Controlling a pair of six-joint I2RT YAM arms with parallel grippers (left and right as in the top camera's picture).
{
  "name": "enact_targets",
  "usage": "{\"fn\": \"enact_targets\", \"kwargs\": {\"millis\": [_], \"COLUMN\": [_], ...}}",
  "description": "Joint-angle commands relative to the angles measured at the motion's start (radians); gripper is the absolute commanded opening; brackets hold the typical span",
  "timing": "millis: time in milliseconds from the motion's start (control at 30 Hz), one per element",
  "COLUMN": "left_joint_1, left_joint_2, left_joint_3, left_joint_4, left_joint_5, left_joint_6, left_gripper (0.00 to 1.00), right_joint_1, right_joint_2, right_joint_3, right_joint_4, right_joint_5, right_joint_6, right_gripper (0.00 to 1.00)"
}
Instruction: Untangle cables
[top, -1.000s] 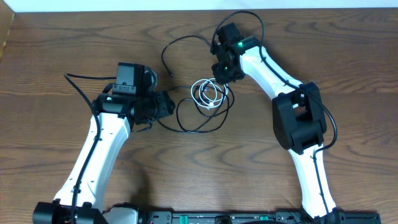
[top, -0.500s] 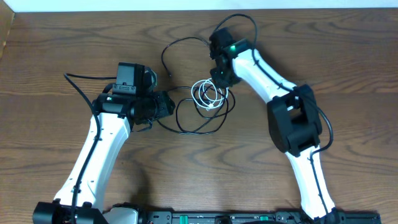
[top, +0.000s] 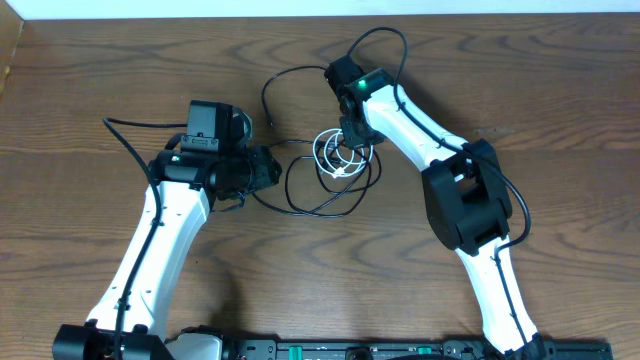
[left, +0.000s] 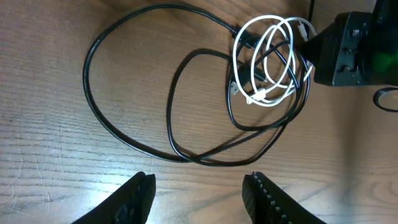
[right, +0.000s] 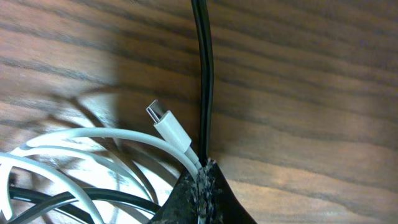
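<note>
The white cable (top: 337, 158) lies coiled in small loops mid-table, tangled with the longer black cable (top: 322, 207), whose wide loops spread below and to the left. My right gripper (top: 351, 136) is down at the coil's upper right edge. In the right wrist view it (right: 205, 169) is shut, with the white cable (right: 112, 134) running into the jaw tips just behind its plug (right: 165, 121); the black cable (right: 202, 74) passes close beside them. My left gripper (left: 199, 186) stands open above bare wood, short of the black cable (left: 124, 138) and the white cable (left: 268, 57).
The wooden table (top: 560, 120) stretches around the tangle. One end of the black cable arcs up toward the back (top: 268, 95). The left arm's own thick wire (top: 125, 130) trails to the left. The right arm's body (top: 465, 200) stands right of the cables.
My right gripper has shifted left and down onto the white coil's edge and closed its jaws there. The left arm has stayed put, jaws unchanged.
</note>
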Motion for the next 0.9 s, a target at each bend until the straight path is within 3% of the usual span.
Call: {"fn": "enact_targets", "kwargs": {"millis": [0,133,300,433,633,733,867], "left_joint_1": [-0.002,-0.002,-0.002,-0.002,-0.002,-0.002,-0.002], "left_joint_2": [-0.003,-0.003,-0.003,-0.003,-0.003,-0.003,-0.003], "left_joint_3": [0.005,0.005,0.005,0.005,0.005,0.005,0.005], "left_joint_4": [-0.004,-0.004,-0.003,-0.003,-0.003,-0.003,-0.004], "left_joint_5": [0.009,0.009,0.008,0.008,0.008,0.009,0.008], "left_joint_6": [0.013,0.013,0.013,0.013,0.013,0.013,0.013], "left_gripper": [0.50,0.50,0.50,0.50,0.50,0.50,0.50], "right_joint_1": [-0.006,-0.008,-0.035,-0.075,-0.151,-0.193,-0.249], "right_joint_2": [-0.057,-0.157,-0.282,-0.338,-0.346,-0.348,-0.358], "right_joint_3": [-0.018,-0.018,-0.018,-0.018,-0.018,-0.018,-0.018], "right_joint_4": [-0.016,-0.002,0.008,0.008,0.008,0.055,0.180], "right_joint_5": [-0.025,-0.170,-0.551,-0.780,-1.107,-1.391,-1.714], "right_joint_6": [0.032,-0.050,-0.234,-0.296,-0.360,-0.395,-0.321], "right_gripper": [0.01,0.01,0.01,0.01,0.01,0.01,0.01]}}
